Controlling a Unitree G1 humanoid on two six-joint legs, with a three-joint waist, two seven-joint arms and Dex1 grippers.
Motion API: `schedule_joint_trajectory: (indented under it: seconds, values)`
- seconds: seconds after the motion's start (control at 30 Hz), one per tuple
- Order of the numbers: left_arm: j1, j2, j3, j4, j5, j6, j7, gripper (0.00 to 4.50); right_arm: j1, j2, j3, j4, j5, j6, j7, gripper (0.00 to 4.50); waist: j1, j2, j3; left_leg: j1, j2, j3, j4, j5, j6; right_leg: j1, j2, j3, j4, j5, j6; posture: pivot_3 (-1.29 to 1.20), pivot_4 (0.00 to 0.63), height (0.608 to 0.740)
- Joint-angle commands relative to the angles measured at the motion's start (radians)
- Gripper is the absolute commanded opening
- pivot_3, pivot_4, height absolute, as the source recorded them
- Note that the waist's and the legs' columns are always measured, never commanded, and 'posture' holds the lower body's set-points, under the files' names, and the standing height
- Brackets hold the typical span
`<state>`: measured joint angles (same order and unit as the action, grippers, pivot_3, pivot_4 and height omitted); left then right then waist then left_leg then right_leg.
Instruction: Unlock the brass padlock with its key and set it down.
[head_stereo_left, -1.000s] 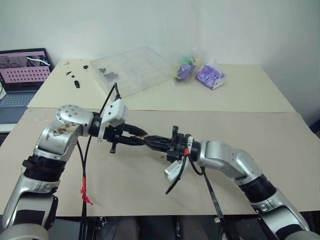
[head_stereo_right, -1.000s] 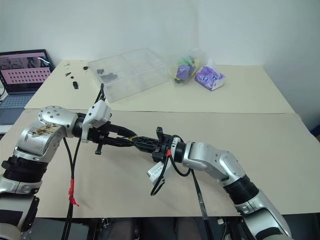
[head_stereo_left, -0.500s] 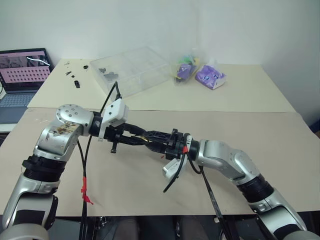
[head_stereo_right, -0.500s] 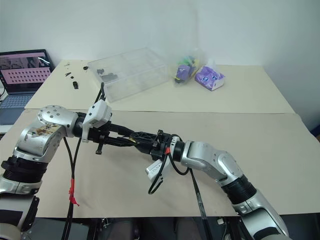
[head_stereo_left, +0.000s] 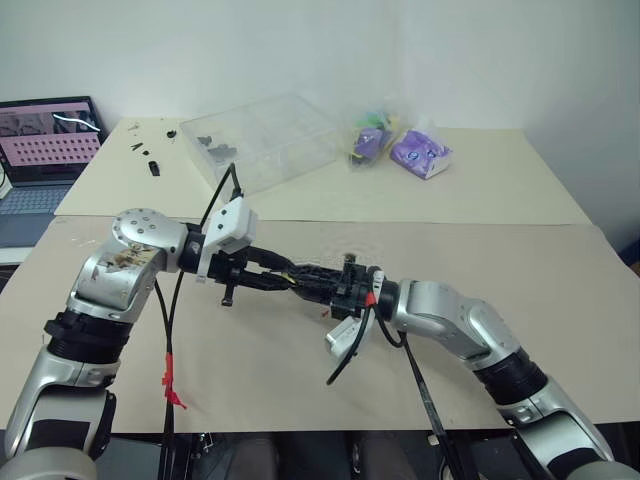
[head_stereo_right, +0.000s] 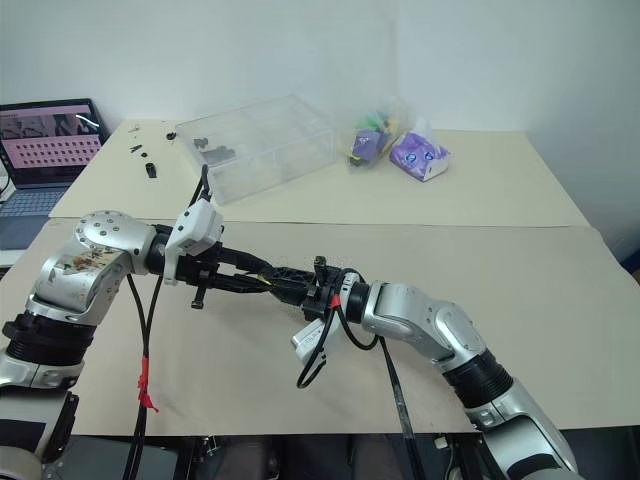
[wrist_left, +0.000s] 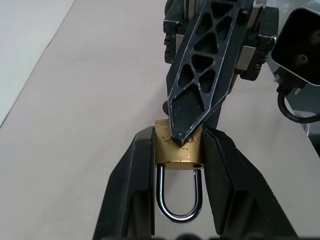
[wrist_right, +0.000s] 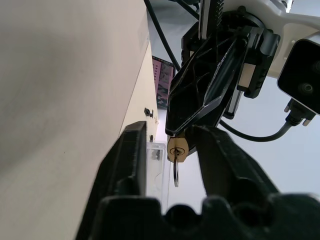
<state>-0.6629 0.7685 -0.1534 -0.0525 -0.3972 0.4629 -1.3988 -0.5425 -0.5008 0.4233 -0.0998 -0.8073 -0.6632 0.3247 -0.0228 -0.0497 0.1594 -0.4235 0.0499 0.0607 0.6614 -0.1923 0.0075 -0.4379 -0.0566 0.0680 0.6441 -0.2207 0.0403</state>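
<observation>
1. Well clear of the padlock (wrist_left: 179, 149), towards the far side of the cream table (head_stereo_left: 520, 190), sits a clear plastic box (head_stereo_left: 262, 138) with small dark parts inside.
2. Beside the box, further from the padlock, lie two crinkled bags (head_stereo_left: 400, 147), purple and yellow-green.
3. On the box's other side are a few black bits (head_stereo_left: 150, 160), and past them an open laptop (head_stereo_left: 45, 140) with a pink screen.
4. Left fingers (wrist_left: 132, 190) are clamped on the padlock's brass body, one on each side, holding it above the table with the shackle pointing back at the wrist.
5. Its body is small, boxy, shiny gold with stamped lettering; the shackle is a thin silvery U.
6. Right fingers (wrist_right: 130, 165) stand apart around the padlock's keyhole end; one tip rests on the brass face, covering part of it in the left wrist view. I cannot tell whether they grip anything.
7. Both pairs of fingers are black with open triangular lattice.
8. A key ring hangs below the padlock in the right wrist view.
</observation>
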Motion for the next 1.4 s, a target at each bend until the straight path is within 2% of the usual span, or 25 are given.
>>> schedule_joint_trajectory:
  seconds: [0.03, 0.47, 0.53, 0.57, 0.73, 0.8, 0.9, 0.97, 1.1, 1.2, 1.33, 1.4]
  values:
    - [-0.028, 0.008, 0.024, -0.029, -0.018, -0.001, -0.003, 0.84, -0.023, -0.004, -0.009, -0.009, -0.002, -0.003, -0.005, 0.18, 0.0, 0.0, 0.0, 0.0, 0.0, 0.0, 0.0, 0.0, 0.0, 0.0, 0.0, 0.0, 0.0, 0.0, 0.0, 0.0, 0.15, 0.74]
    - [-0.023, 0.012, 0.023, -0.034, -0.025, -0.001, 0.003, 0.84, -0.03, -0.002, -0.005, -0.004, -0.013, -0.006, -0.017, 0.11, 0.0, 0.0, 0.0, 0.0, 0.0, 0.0, 0.0, 0.0, 0.0, 0.0, 0.0, 0.0, 0.0, 0.0, 0.0, 0.0, 0.15, 0.74]
    - [-0.022, 0.01, 0.024, -0.033, -0.029, 0.001, 0.002, 1.85, -0.031, -0.001, -0.005, -0.003, -0.014, -0.006, -0.018, 0.11, 0.0, 0.0, 0.0, 0.0, 0.0, 0.0, 0.0, 0.0, 0.0, 0.0, 0.0, 0.0, 0.0, 0.0, 0.0, 0.0, 0.15, 0.74]
    - [-0.022, 0.011, 0.024, -0.034, -0.033, 0.002, -0.002, 1.94, -0.031, -0.001, -0.005, -0.002, -0.015, -0.006, -0.019, 0.11, 0.0, 0.0, 0.0, 0.0, 0.0, 0.0, 0.0, 0.0, 0.0, 0.0, 0.0, 0.0, 0.0, 0.0, 0.0, 0.0, 0.15, 0.74]
    - [-0.021, 0.016, 0.035, -0.04, -0.043, -0.002, -0.004, 4.0, -0.032, -0.001, -0.006, 0.0, -0.016, -0.006, -0.019, 0.11, 0.0, 0.0, 0.0, 0.0, 0.0, 0.0, 0.0, 0.0, 0.0, 0.0, 0.0, 0.0, 0.0, 0.0, -0.001, 0.0, 0.15, 0.74]
    - [-0.029, 0.03, 0.041, -0.037, -0.056, 0.012, -0.018, 4.46, -0.032, -0.001, -0.006, 0.002, -0.017, -0.006, -0.019, 0.11, -0.001, 0.0, 0.0, 0.0, 0.0, 0.0, 0.0, 0.0, 0.0, 0.0, 0.0, 0.0, 0.0, 0.0, -0.001, 0.0, 0.15, 0.74]
    - [-0.083, 0.042, 0.078, 0.017, -0.096, 0.074, -0.02, 4.46, -0.031, -0.002, -0.007, 0.004, -0.017, -0.004, -0.02, 0.11, -0.001, 0.0, 0.0, 0.0, 0.0, 0.0, 0.0, 0.0, 0.0, 0.0, 0.0, 0.0, 0.0, -0.001, -0.002, 0.0, 0.15, 0.74]
    - [-0.159, 0.031, 0.114, 0.122, -0.11, 0.112, 0.01, 4.46, -0.029, -0.002, -0.008, 0.004, -0.018, -0.003, -0.021, 0.11, 0.0, 0.0, 0.0, 0.0, 0.0, 0.0, 0.0, 0.0, 0.0, 0.0, 0.0, 0.0, 0.0, -0.002, -0.003, 0.0, 0.15, 0.74]
    - [-0.23, 0.032, 0.125, 0.292, -0.076, 0.084, 0.005, 4.46, -0.026, -0.001, -0.01, 0.004, -0.02, -0.002, -0.023, 0.11, 0.0, 0.0, 0.0, 0.0, 0.0, 0.0, 0.0, 0.0, 0.0, 0.0, 0.0, 0.0, 0.0, -0.002, -0.002, 0.0, 0.15, 0.74]
    - [-0.201, 0.038, 0.093, 0.304, -0.036, 0.035, -0.029, 3.8, -0.025, -0.004, -0.012, 0.003, -0.019, -0.003, -0.023, 0.11, -0.006, 0.0, 0.0, 0.0, 0.0, 0.0, 0.0, 0.0, 0.0, 0.0, 0.0, 0.0, 0.001, 0.0, 0.001, 0.0, 0.15, 0.74]
    - [-0.149, 0.039, 0.067, 0.282, -0.01, -0.02, -0.069, 2.19, -0.027, -0.003, -0.014, 0.003, -0.021, 0.001, -0.024, 0.11, -0.01, -0.001, 0.0, -0.001, 0.0, 0.0, 0.0, 0.0, 0.0, -0.001, 0.0, 0.0, 0.001, 0.003, -0.004, 0.0, 0.15, 0.74]
    - [-0.126, 0.037, 0.055, 0.264, -0.003, -0.027, -0.077, 1.54, -0.027, -0.003, -0.016, 0.003, -0.022, 0.003, -0.024, 0.11, -0.013, -0.001, 0.0, -0.001, 0.0, 0.0, 0.0, 0.0, 0.0, -0.001, 0.0, 0.0, 0.001, 0.003, -0.004, 0.0, 0.15, 0.74]
